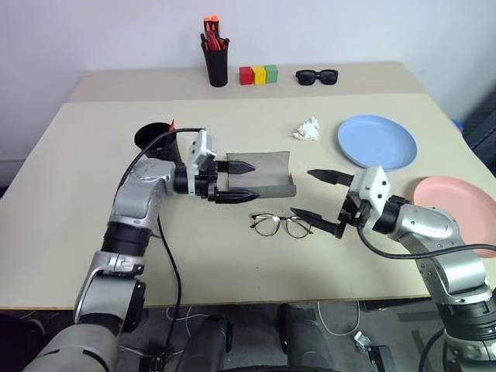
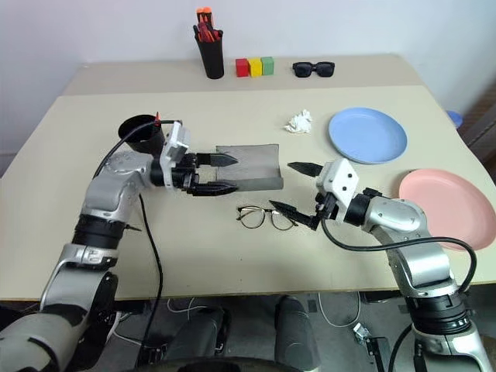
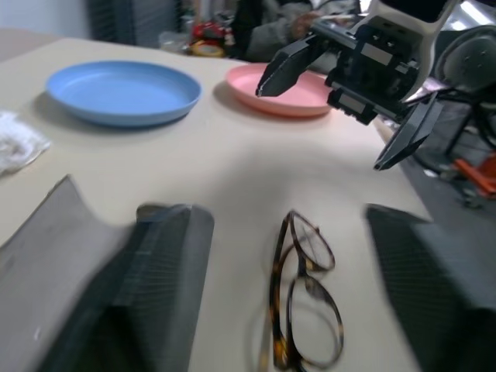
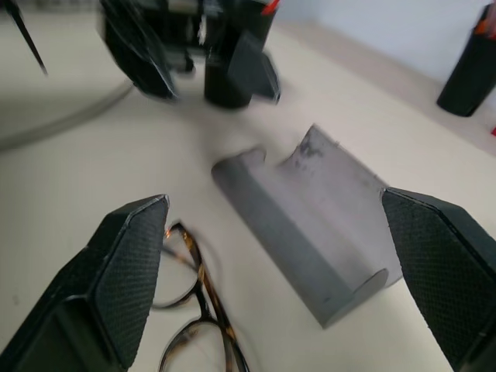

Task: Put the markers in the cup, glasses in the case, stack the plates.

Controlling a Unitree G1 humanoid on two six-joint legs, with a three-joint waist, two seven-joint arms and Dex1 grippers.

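Here, glasses [image 1: 280,225] on bare tabletop, left hand [image 1: 235,180] apart over case [image 1: 267,177], right hand [image 1: 319,194] apart beside.

Looks like a lab or office test room. Plain beige worktop [image 1: 77,232] against a bare white wall [image 1: 349,31], cables on the floor [image 1: 341,325]. Cluttered equipment behind, blurred.

Both arms were built of silver-grey metallic segments joined by black ring-shaped joints. Each wrist carried a white angular housing, from which two black, tapering, pointed fingers projected; the left gripper [image 1: 235,180] and right gripper [image 1: 319,197] matched in form. The finger pads [image 4: 132,271] had a fine cross-hatched texture. Black cables looped loosely along each forearm.
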